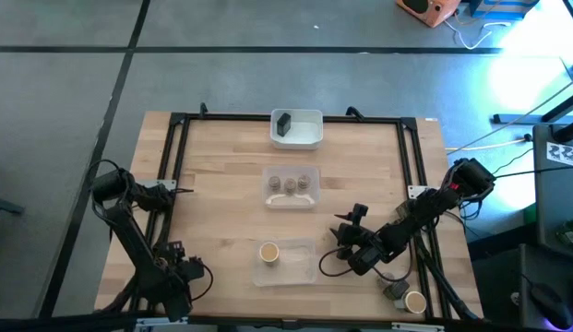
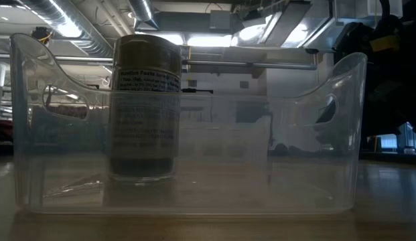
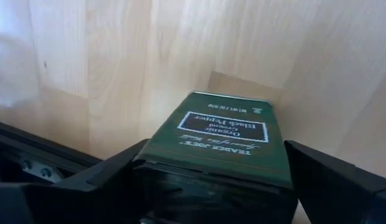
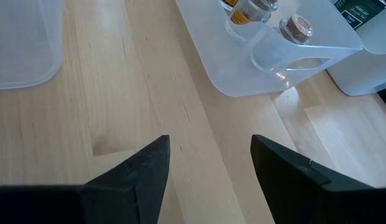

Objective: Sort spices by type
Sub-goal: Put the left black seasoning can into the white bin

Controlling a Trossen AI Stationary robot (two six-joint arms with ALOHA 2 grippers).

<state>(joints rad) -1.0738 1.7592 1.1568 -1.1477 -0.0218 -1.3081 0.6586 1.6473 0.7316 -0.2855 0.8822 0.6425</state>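
Observation:
My left gripper (image 1: 187,270), at the table's near left, is shut on a dark green black-pepper tin (image 3: 220,134); in the high view the gripper hides the tin. My right gripper (image 1: 347,242) is open and empty over bare wood, right of the near clear tray (image 1: 306,267); its wrist view (image 4: 210,162) shows nothing between the fingers. A tan-topped jar (image 1: 268,252) stands in that tray and also shows in the low view (image 2: 144,107). Three small grey-brown jars (image 1: 291,183) stand in the middle clear tray. A dark tin (image 1: 282,124) stands in the white tray (image 1: 309,138). My left gripper pinches the tin by its two long side edges (image 3: 146,163), one finger on each side, at the end nearest the wrist. The fingers lie along the tin. Its labelled face is sideways and its far end points away from the gripper. Whether it rests on the table, I cannot tell.
A grey jar (image 1: 396,291) and a tan-topped jar (image 1: 414,302) stand at the table's near right corner, beside my right arm. A black frame (image 1: 175,148) runs around the tabletop. Bare wood lies between the trays and the left rail.

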